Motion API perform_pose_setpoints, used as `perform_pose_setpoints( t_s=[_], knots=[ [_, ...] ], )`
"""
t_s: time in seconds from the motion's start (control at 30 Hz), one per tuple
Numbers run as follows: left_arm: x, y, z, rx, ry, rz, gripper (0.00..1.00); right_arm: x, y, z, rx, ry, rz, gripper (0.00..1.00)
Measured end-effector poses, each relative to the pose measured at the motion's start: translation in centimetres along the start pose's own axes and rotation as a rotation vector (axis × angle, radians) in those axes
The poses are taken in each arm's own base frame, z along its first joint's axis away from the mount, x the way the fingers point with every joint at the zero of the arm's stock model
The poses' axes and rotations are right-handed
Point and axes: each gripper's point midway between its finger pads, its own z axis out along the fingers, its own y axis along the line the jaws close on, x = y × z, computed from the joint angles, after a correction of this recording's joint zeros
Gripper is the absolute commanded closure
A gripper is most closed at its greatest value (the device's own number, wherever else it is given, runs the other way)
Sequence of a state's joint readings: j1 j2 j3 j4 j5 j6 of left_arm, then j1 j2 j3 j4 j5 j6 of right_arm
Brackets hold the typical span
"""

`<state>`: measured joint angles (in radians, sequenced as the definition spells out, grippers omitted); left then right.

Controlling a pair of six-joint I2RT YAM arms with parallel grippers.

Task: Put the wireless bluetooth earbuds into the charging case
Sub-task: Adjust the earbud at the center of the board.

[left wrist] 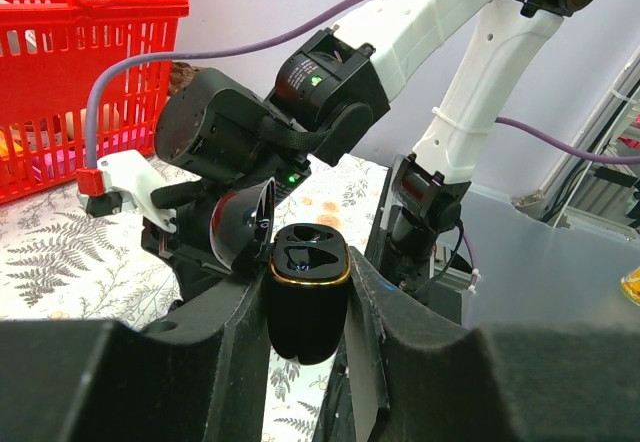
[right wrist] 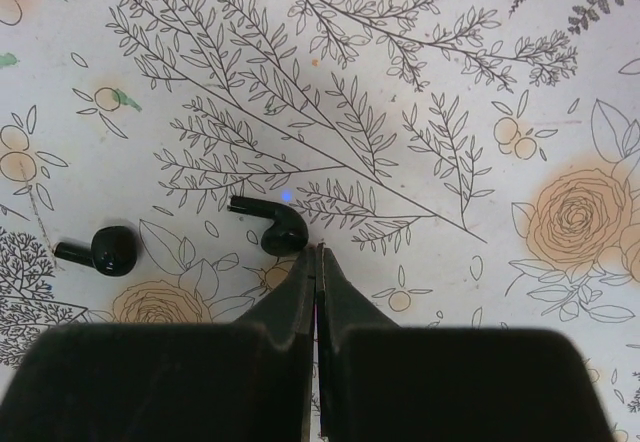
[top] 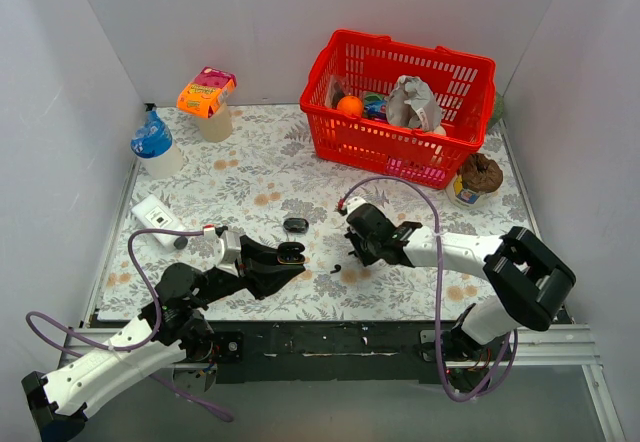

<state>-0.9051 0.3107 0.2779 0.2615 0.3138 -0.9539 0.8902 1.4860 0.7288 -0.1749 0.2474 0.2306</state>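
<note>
Black plastic, both pieces: the nearer earbud (right wrist: 275,227) and the second earbud (right wrist: 105,252) lie loose on the floral tablecloth (right wrist: 450,82), apart from each other. The nearer one sits just ahead of the right gripper (right wrist: 318,257).

Tool state: the right gripper's fingers are pressed together at the tips and hold nothing. The left gripper (left wrist: 308,287) is clamped on the charging case (left wrist: 305,312), gripping it by its two sides.

Case condition: its long axis is roughly level along the fingers, the lid (left wrist: 245,227) swung back, the mouth facing up toward the right arm. Both wells appear empty.

Orientation of earbuds: each lies flat with its long axis roughly across the right wrist view, stem tip to the left, bulb to the right. The nearer one slopes slightly, stem end farther from the fingers.

Assessment: the step in hand is picking up the first earbud; none is seated. The next move likely calls for parting the fingers, lowering them astride the bulb of the nearer earbud, and closing gently on so small a part.
</note>
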Motion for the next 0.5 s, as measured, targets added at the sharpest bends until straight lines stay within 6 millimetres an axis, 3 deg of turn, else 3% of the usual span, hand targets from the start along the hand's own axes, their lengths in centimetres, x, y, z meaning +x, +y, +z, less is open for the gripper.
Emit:
perform_pose_setpoints(
  t_s=[0.5],
  knots=[
    [0.0, 0.0, 0.0, 0.000, 0.001, 0.000, 1.00, -4.1, 1.1, 1.5, -0.037, -0.057, -0.147, 0.99]
  ],
)
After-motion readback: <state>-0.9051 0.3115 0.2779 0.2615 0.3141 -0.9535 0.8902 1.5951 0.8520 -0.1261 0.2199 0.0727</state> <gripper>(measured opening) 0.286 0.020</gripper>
